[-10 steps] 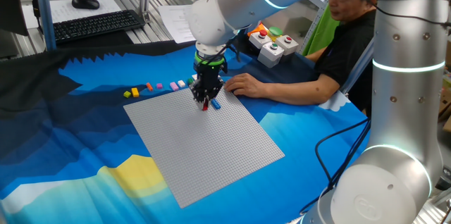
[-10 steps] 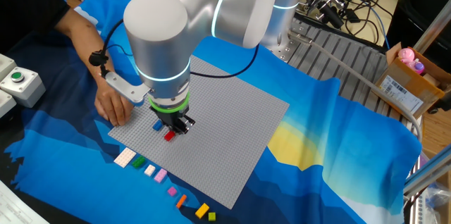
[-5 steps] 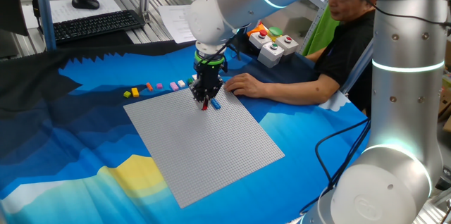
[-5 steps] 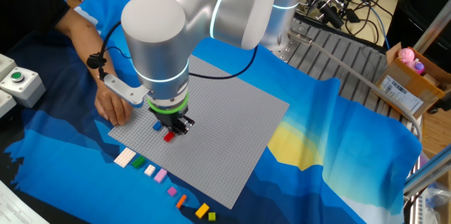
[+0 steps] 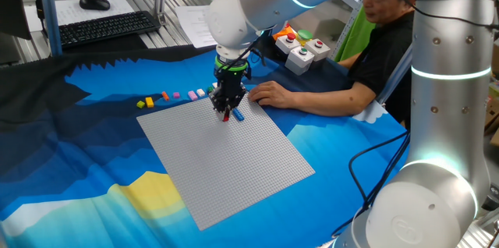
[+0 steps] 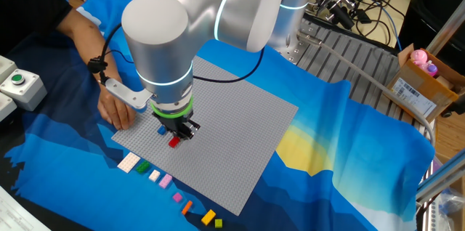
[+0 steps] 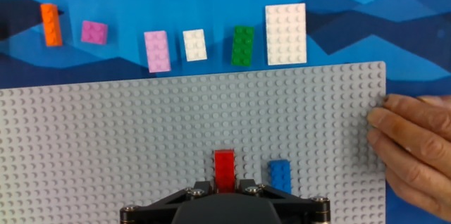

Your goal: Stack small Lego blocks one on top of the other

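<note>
- Red brick (image 7: 225, 166) sits on the grey baseplate (image 7: 141, 139), just beside a blue brick (image 7: 280, 175), unmoved over the last second; stacking not yet begun.
- Gripper (image 7: 225, 187) points straight down, fingers clamped on the red brick.
- A man's hand (image 7: 416, 146) steadies the baseplate's edge.

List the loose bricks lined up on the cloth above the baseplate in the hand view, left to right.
Orange brick → small pink brick → longer pink brick → small white brick → green brick → big white brick.
</note>
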